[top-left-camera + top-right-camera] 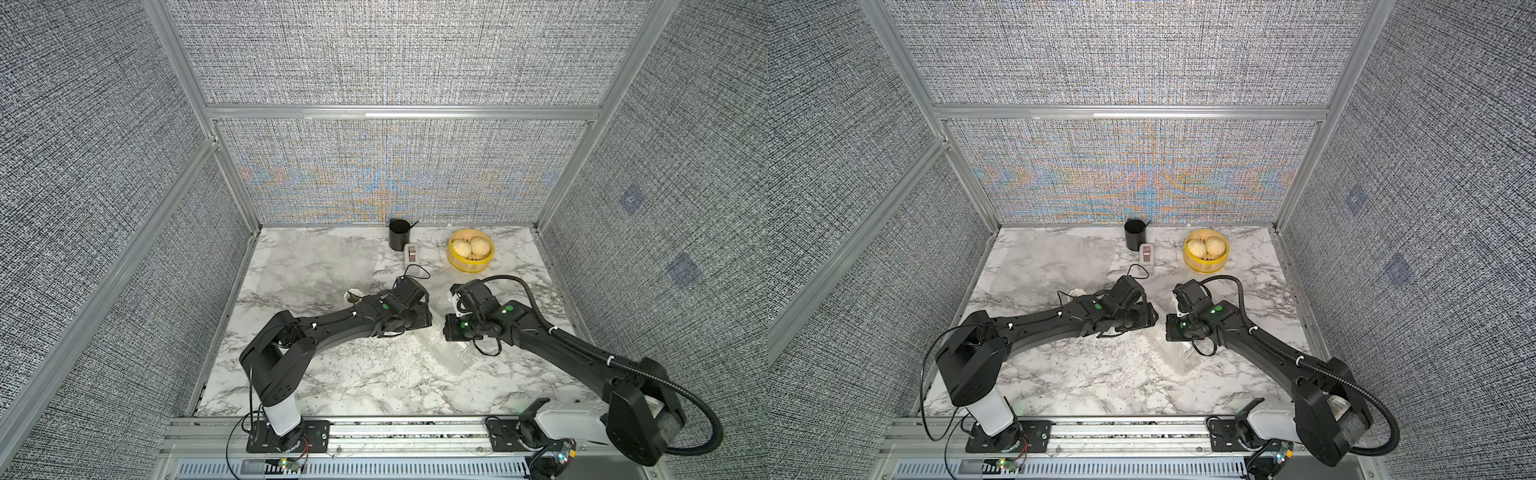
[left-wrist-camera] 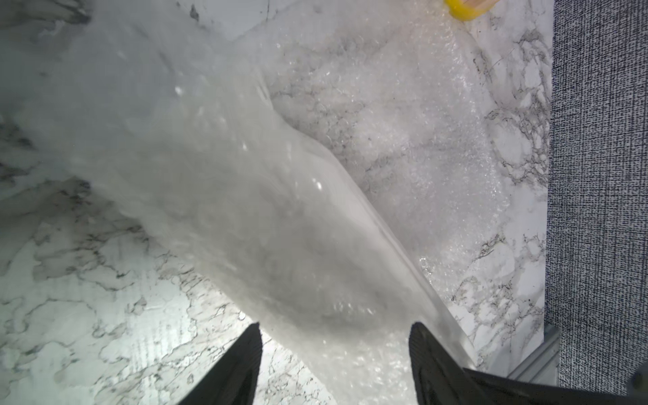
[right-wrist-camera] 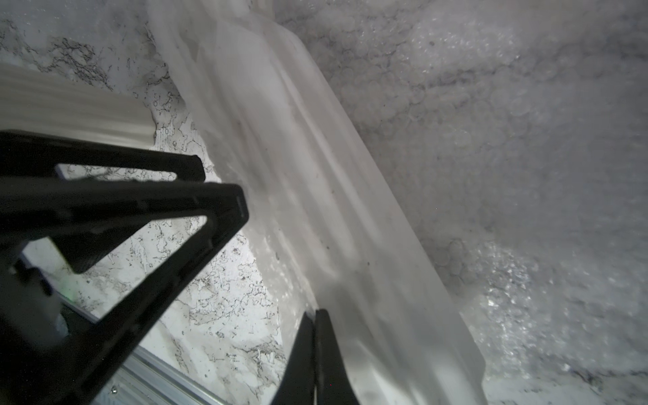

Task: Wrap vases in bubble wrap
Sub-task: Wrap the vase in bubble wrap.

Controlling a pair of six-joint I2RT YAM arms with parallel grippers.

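The tall vase (image 2: 245,210) lies on its side on the marble table, rolled in clear bubble wrap (image 3: 491,140); its ribs show through the plastic (image 3: 315,175). In both top views this bundle (image 1: 446,353) (image 1: 1177,353) lies between the two wrists. My left gripper (image 2: 336,326) is open, its fingers straddling one end of the roll. My right gripper (image 3: 315,312) is shut, its tip against the roll's side, with nothing seen between the fingers. The left fingers (image 3: 224,200) show in the right wrist view. The short vase (image 1: 353,295) (image 1: 1077,293) stands unwrapped behind the left arm.
A second bubble wrap sheet (image 1: 320,266) lies flat at the back left. A black cup (image 1: 399,235), a small white device (image 1: 412,255) and a yellow steamer basket (image 1: 457,266) with two buns stand along the back. Grey walls close in three sides.
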